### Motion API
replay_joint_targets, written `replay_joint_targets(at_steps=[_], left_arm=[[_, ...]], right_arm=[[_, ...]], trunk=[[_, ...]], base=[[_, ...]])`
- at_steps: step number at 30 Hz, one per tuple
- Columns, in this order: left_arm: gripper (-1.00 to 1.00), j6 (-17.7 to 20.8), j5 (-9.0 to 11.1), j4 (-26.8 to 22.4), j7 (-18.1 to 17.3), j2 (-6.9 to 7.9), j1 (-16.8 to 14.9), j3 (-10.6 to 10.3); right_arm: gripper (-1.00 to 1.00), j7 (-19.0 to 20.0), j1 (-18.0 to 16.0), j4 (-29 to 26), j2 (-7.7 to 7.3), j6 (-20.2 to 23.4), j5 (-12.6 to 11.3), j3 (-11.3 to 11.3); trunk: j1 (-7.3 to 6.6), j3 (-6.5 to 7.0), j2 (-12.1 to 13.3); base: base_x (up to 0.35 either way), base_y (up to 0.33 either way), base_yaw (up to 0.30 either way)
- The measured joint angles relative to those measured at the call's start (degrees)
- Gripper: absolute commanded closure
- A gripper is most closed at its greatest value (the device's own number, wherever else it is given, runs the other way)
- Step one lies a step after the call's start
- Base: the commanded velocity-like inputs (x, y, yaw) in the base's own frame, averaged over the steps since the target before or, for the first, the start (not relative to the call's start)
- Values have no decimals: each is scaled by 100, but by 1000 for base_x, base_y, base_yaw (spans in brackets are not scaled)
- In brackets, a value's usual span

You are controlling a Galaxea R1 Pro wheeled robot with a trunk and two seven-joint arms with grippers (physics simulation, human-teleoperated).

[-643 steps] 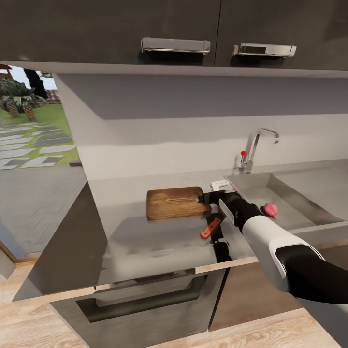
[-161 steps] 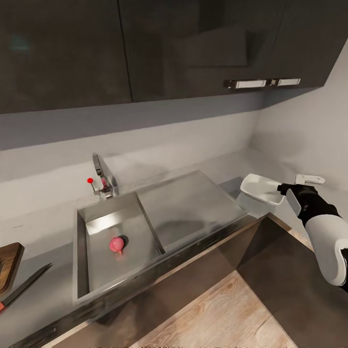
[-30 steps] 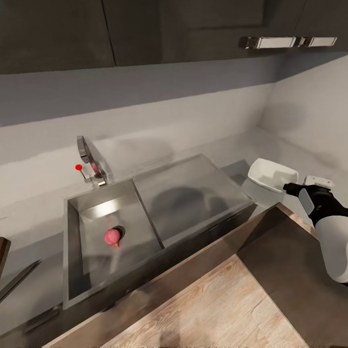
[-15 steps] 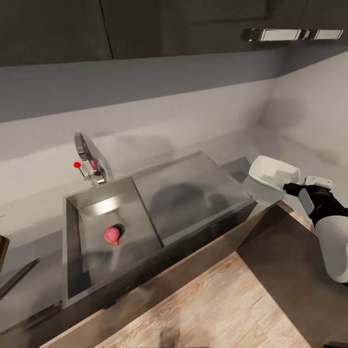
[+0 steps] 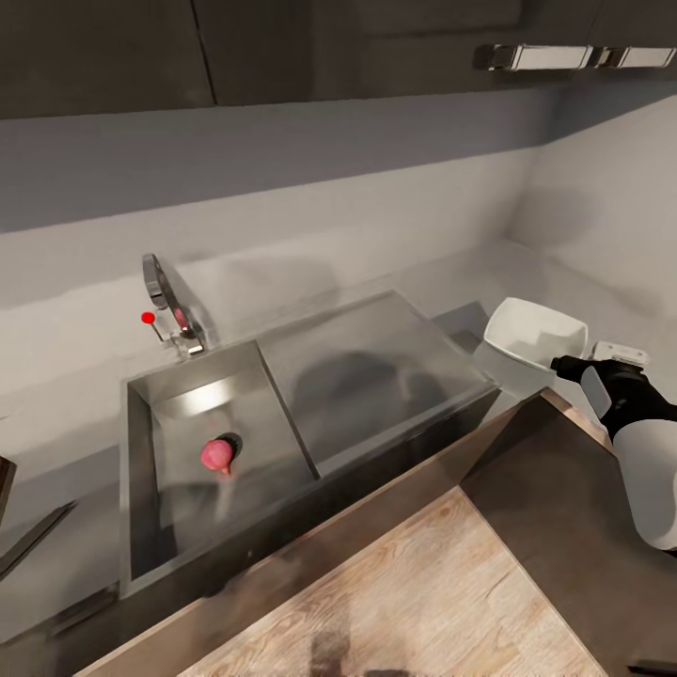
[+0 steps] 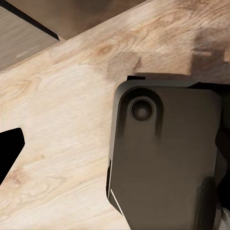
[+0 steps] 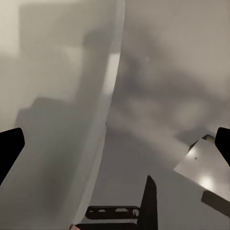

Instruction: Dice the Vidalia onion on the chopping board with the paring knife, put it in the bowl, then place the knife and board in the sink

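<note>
The pink Vidalia onion (image 5: 215,454) lies by the drain in the sink (image 5: 139,489). At the countertop's (image 5: 56,442) right end stands the white bowl (image 5: 536,331), its inside also in the right wrist view (image 7: 52,120). My right gripper (image 5: 559,364) (image 7: 115,148) is at the bowl's near rim. It is open, fingertips (image 7: 10,148) wide apart with the rim running between them. At the left edge show the paring knife's dark blade (image 5: 33,539) and a corner of the chopping board (image 5: 3,481). My left gripper (image 6: 115,153) hangs open over the wooden floor.
A steel drainboard (image 5: 376,367) lies between basin and bowl. The chrome tap (image 5: 167,303) with a red knob stands behind the basin. Dark wall cabinets (image 5: 376,47) hang overhead. The side wall (image 5: 611,207) closes the right end. My dark base (image 6: 163,158) sits over the floor (image 6: 62,124).
21 s ago my right gripper was at the board and knife; now it is at the bowl. In the last second the view drifted slightly; arm, bowl and onion kept their places.
</note>
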Motion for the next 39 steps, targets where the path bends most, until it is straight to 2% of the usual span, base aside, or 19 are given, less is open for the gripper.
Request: replay_joint_targets(at_steps=[8, 9, 15, 39], left_arm=[[-100, 0, 0, 0, 0, 0, 0, 0], [-100, 1, 0, 0, 0, 0, 0, 0], [-100, 2, 0, 1, 0, 0, 1, 0], [-100, -1, 0, 9, 0, 0, -2, 0]], right_arm=[[-100, 0, 0, 0, -1, -2, 2, 0], [100, 0, 0, 0, -1, -2, 3, 0], [100, 0, -1, -3, -3, 4, 56, -5], [100, -3, 1, -14, 9, 2, 7, 28]], trunk=[[0, -25, 0], [0, -26, 0], [0, -28, -1], [0, -29, 0]], base=[[0, 0, 0], [0, 0, 0], [0, 0, 0], [0, 0, 0]])
